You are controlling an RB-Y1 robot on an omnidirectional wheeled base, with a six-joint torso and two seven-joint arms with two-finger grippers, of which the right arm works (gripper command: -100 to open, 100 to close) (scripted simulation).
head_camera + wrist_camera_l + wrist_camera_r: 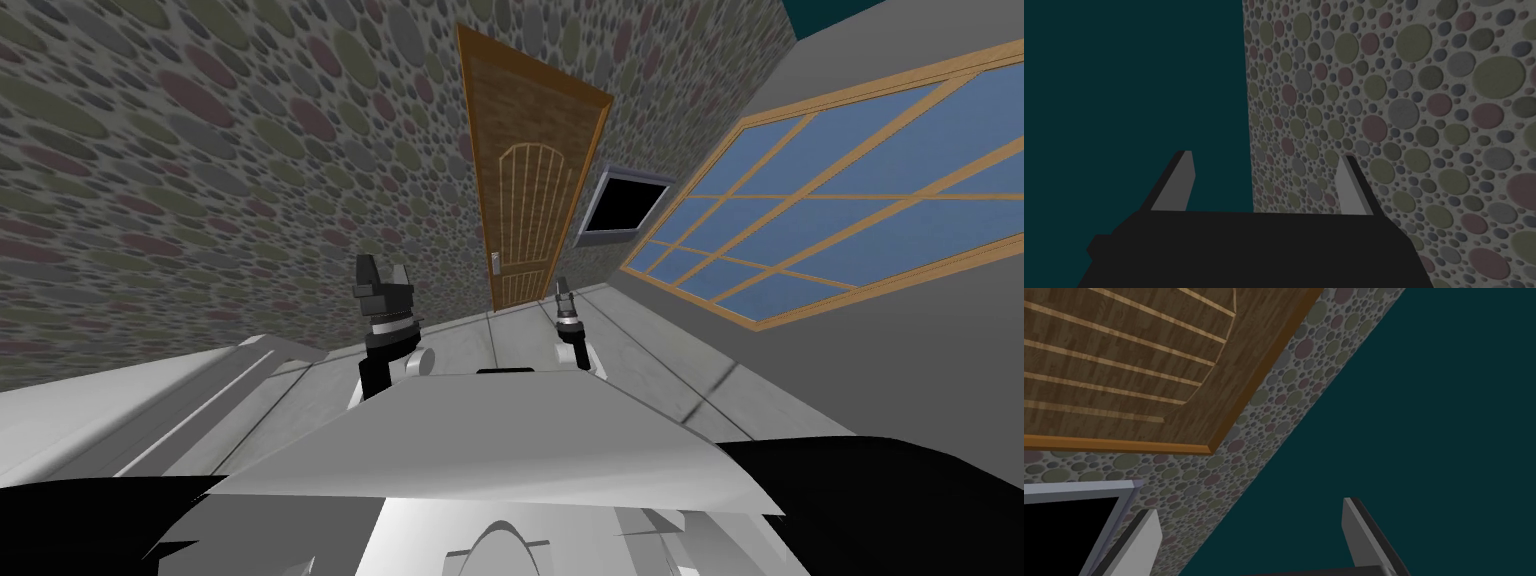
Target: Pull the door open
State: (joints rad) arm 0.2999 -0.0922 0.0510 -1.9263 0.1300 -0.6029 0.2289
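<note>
Plainly spread and pinching nothing, both pairs of fingers: left gripper [1264, 180] raised beside the pebbled wall [1399, 125], right gripper [1254, 538] aimed up toward the door [1124, 363] (no contact on either side). Further out, straight ahead in that wall, the brown door apparently shut in its frame, small pale handle [495, 263] at its left edge, well apart from both grippers. Nothing done yet, judging by this: approach, grasp of the handle and the pull itself all left.
</note>
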